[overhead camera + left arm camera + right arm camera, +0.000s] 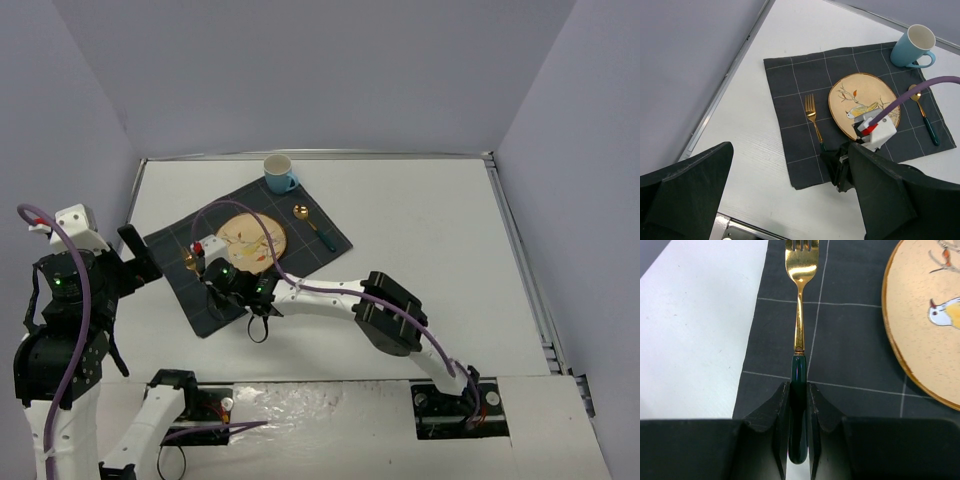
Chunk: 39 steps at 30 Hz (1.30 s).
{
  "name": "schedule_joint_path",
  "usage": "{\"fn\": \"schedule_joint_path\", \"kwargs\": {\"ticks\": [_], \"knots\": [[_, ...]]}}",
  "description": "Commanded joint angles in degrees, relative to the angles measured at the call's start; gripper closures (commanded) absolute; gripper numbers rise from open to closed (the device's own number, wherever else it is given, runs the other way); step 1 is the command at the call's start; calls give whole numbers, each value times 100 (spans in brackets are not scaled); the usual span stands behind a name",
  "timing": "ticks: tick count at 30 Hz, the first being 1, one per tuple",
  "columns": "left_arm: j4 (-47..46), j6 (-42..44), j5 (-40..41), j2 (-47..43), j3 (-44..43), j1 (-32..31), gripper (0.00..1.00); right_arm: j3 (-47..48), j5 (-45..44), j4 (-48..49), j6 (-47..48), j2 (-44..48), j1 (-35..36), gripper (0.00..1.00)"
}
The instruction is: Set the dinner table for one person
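Note:
On the white dinner table [430, 230] lies a dark grey grid-lined placemat [200, 300]. It carries a tan plate [252, 240] with a bird picture, and a gold fork [812, 117] is held left of the plate. A gold spoon [312, 226] with a dark handle lies to the plate's right. A blue cup [279, 173] stands at the mat's far corner. My right gripper [799, 390] is shut on the fork's dark green handle [800, 315], low over the mat's near edge. The left gripper [790, 200] hangs open and empty, above the table's left side.
The right arm [390, 310] stretches across the near middle of the table, with a purple cable looping over the plate. Metal rails [520, 250] edge the table, and grey walls close it in on three sides.

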<state>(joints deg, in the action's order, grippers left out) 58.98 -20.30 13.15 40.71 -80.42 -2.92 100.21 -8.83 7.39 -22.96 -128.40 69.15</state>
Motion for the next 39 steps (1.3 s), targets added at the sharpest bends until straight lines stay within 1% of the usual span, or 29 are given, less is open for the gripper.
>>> {"fn": "schedule_joint_path", "kwargs": {"ticks": [1, 12, 22, 32, 39], "knots": [[-55, 71, 9, 58, -80, -25, 3, 571, -344, 210, -158, -173, 127, 100], [-121, 27, -113, 60, 126, -73, 3, 1041, -448, 186, -260, -731, 142, 100], [-189, 9, -133, 68, 211, -104, 3, 1172, -545, 175, -424, -972, 142, 100], [-176, 27, -146, 42, 228, -130, 3, 1248, -418, 123, -395, -1187, 142, 100], [-183, 27, -155, 42, 190, -130, 3, 1129, -320, 187, -362, -1018, 142, 78]]}}
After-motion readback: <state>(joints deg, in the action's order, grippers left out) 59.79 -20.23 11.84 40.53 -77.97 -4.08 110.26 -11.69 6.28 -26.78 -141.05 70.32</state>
